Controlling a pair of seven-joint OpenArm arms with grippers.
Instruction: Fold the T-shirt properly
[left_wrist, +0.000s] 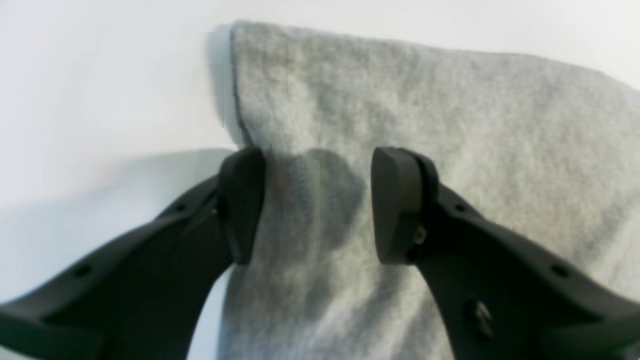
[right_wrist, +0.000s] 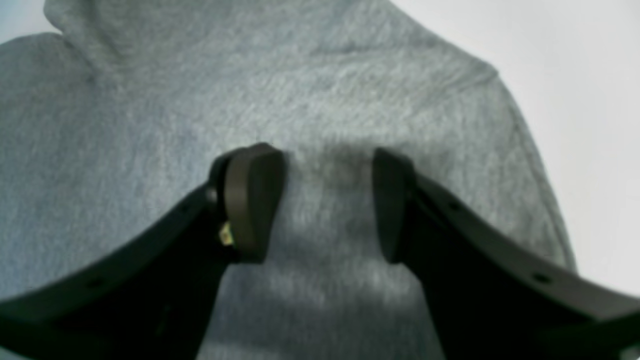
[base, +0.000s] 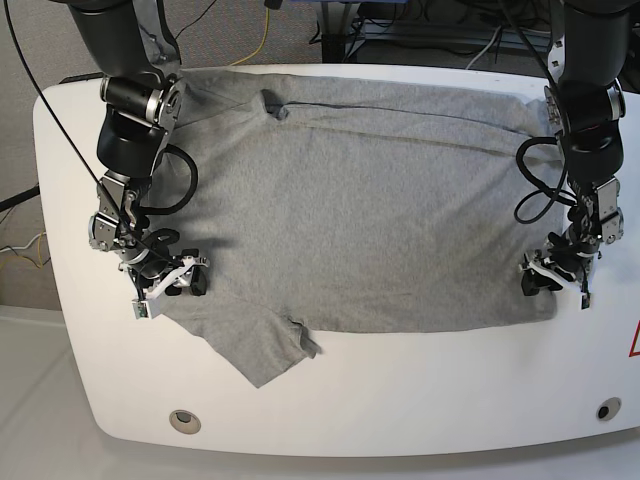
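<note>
T-shirt (base: 370, 210) cloth in heather grey lies spread flat over most of a white table (base: 420, 400) with rounded corners, its long straight edges running across the far and near sides and one short sleeve (base: 262, 350) jutting toward the near edge at the lower left. The knit looks soft and faintly fuzzy up close, with a few shallow creases and a long fold line along the far side; a small dark bump sits near the far edge. Only the plain face shows, and no lettering can be read on it. A red triangle mark peeks in at the table's right edge, too cut off to read.

Two dark arms reach down from the far corners, black cables looping beside each. The left gripper (left_wrist: 318, 205) stands at the shirt's edge on the base view's right, its black pads spread apart over the cloth, one pad right at the stitched hem where fabric meets bare table. The right gripper (right_wrist: 327, 205) hovers low over the fabric near the sleeve on the opposite side, its pads likewise parted with grey knit showing between them; neither pinches anything that can be seen.

Beyond the table, carpet and loose cables lie on the floor. Two round metal fittings (base: 183, 421) sit in the near corners.
</note>
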